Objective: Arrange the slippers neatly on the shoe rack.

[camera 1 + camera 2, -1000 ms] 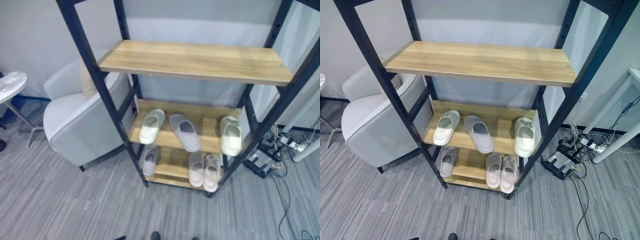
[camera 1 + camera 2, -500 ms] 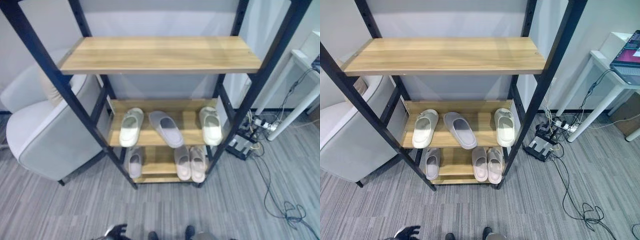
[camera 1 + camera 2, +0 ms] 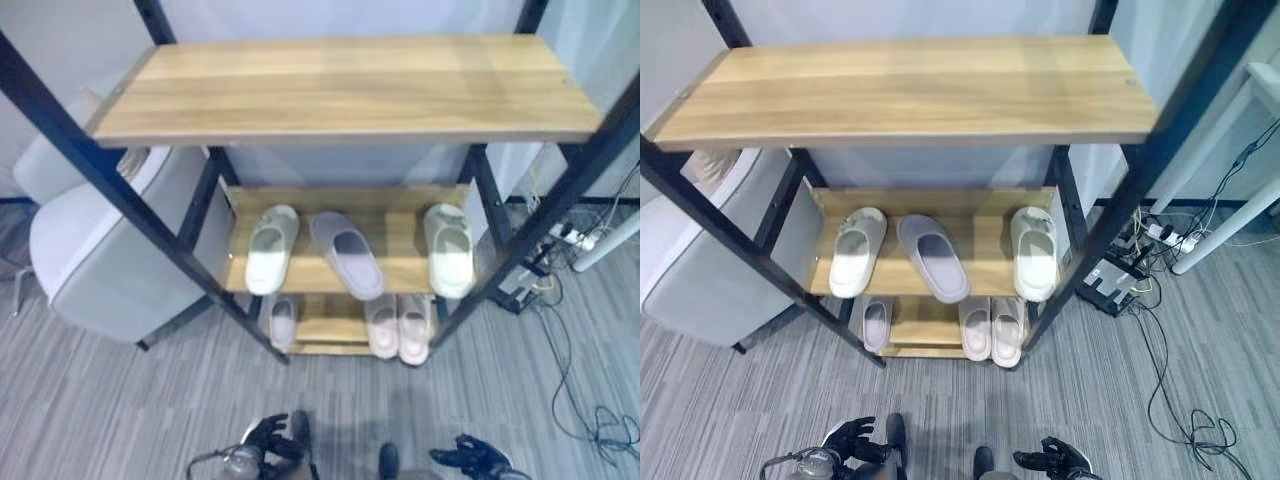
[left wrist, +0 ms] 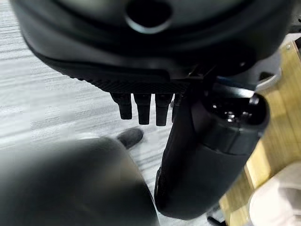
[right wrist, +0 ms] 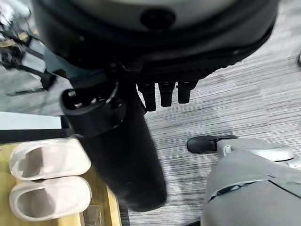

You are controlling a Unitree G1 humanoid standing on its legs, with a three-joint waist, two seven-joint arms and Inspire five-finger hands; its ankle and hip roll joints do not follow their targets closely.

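The shoe rack has a black frame and wooden shelves. On its middle shelf lie a cream slipper at the left, a grey slipper lying askew in the middle, and another cream slipper at the right. The bottom shelf holds a single pale slipper on the left and a pale pair on the right, the pair also in the right wrist view. My left hand and right hand hang low in front of the rack, fingers relaxed, holding nothing.
A light grey armchair stands close against the rack's left side. Cables and a power strip lie on the carpet to the right, by a white desk leg. The top shelf is bare.
The camera has swung and tilted down, so the whole picture shifted. Both hands have come into view at the bottom edge. The slippers lie as before.
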